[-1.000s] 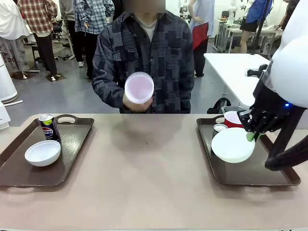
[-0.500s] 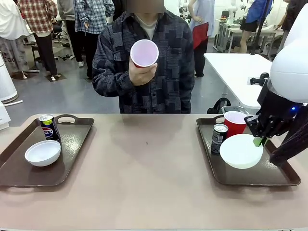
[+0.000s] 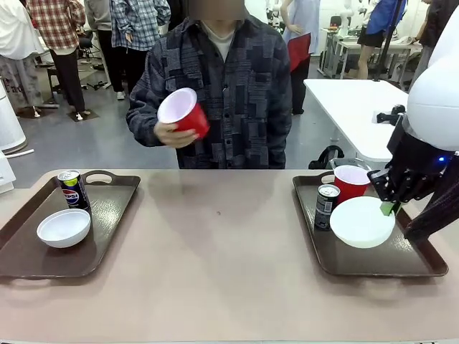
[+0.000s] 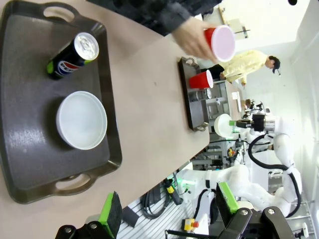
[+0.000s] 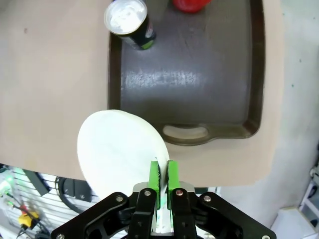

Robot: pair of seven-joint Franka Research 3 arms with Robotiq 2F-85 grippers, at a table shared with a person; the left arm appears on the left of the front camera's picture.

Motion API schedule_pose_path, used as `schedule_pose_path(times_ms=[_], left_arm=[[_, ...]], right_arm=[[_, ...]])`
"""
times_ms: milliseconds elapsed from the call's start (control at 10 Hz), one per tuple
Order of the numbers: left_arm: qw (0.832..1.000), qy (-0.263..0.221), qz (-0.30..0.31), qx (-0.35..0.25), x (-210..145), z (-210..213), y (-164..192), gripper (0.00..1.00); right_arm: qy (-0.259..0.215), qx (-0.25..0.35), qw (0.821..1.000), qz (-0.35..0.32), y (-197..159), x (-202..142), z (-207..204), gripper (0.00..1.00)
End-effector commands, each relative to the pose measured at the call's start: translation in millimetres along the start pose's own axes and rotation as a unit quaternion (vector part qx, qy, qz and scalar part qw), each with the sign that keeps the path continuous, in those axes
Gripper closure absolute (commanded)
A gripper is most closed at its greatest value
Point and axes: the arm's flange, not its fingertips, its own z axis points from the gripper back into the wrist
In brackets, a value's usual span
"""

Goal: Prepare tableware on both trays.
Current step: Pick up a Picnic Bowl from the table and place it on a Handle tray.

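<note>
My right gripper (image 3: 388, 208) is shut on the rim of a white bowl (image 3: 361, 222), which hangs tilted low over the right tray (image 3: 366, 262). In the right wrist view its green pads (image 5: 155, 180) pinch that bowl's (image 5: 121, 148) edge above the tray's (image 5: 199, 74) near end. A dark can (image 3: 327, 206) and a red cup (image 3: 350, 183) stand on that tray. The left tray (image 3: 107, 208) holds a Pepsi can (image 3: 72, 188) and another white bowl (image 3: 64, 227). My left gripper (image 4: 168, 206) hangs open high, off to the side of the left tray (image 4: 30, 164). The person holds a second red cup (image 3: 183, 113) tilted in one hand.
The person stands at the far side, hand and cup above the table's back edge. Bare tabletop (image 3: 215, 244) lies between the two trays. A white table (image 3: 351, 107) stands behind on the right, with other people farther back.
The person's hand brought the red cup down and to the left from chest height. My right gripper carried the bowl rightward and lower over the right tray, uncovering the dark can.
</note>
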Motion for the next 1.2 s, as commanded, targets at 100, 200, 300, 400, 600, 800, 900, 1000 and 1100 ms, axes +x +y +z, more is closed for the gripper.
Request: schedule_pose_path(times_ms=[100, 200, 300, 400, 600, 800, 900, 1000, 1100], left_arm=[[1.000, -0.005, -0.001, -0.008, -2, 0, -2, 0.00], [1.000, -0.005, -0.001, -0.008, -2, 0, -2, 0.00], [1.000, -0.005, -0.001, -0.008, -2, 0, -2, 0.00], [1.000, -0.005, -0.001, -0.008, -2, 0, -2, 0.00], [1.000, -0.005, -0.001, -0.008, -2, 0, -2, 0.00], [1.000, -0.005, -0.001, -0.008, -2, 0, -2, 0.00], [1.000, -0.005, -0.001, -0.008, -2, 0, -2, 0.00], [1.000, -0.005, -0.001, -0.008, -2, 0, -2, 0.00], [1.000, -0.005, -0.001, -0.008, -2, 0, -2, 0.00]], right_arm=[[0.006, 0.010, 0.999, 0.045, -57, 34, -41, 0.91], [0.009, 0.018, 0.999, 0.050, -68, 39, -58, 0.91], [0.017, 0.041, 0.998, 0.055, -76, 41, -77, 0.91], [0.024, 0.052, 0.997, 0.056, -81, 42, -92, 0.91], [0.027, 0.070, 0.996, 0.044, -88, 43, -112, 0.91], [0.009, 0.076, 0.997, 0.029, -91, 46, -120, 0.91], [0.003, 0.078, 0.997, 0.014, -93, 48, -124, 0.91], [-0.007, 0.086, 0.996, -0.001, -94, 51, -129, 0.91], [-0.006, 0.087, 0.996, -0.002, -92, 54, -135, 0.91]])
